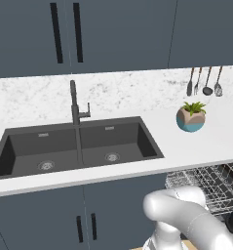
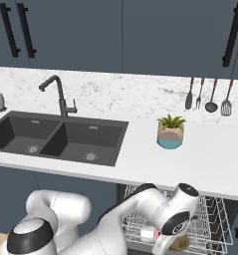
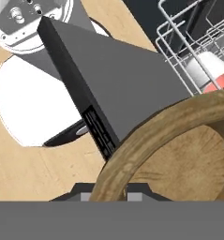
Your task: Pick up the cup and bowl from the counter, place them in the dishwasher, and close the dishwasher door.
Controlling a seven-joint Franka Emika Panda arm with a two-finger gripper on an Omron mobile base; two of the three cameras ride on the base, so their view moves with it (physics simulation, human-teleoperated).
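A brown wooden bowl (image 3: 179,154) fills the lower right of the hand view, and my gripper (image 3: 111,191) is shut on its near rim. From the right base view the bowl (image 2: 181,243) hangs under the hand, over the silver wire rack (image 2: 212,224) of the dishwasher. The cup (image 3: 208,70), white with a red inside, lies on its side in that rack (image 3: 179,42); it also shows as a small cup (image 2: 148,233) beside the arm. The dishwasher door (image 3: 118,79) is a dark grey panel folded down open. The white counter (image 2: 205,159) runs above the rack.
A dark double sink (image 1: 79,144) with a faucet (image 1: 75,105) sits left in the counter. A potted plant (image 2: 170,132) stands near the backsplash, and utensils (image 2: 207,97) hang on it. My white base (image 3: 33,112) stands on the wooden floor beside the door.
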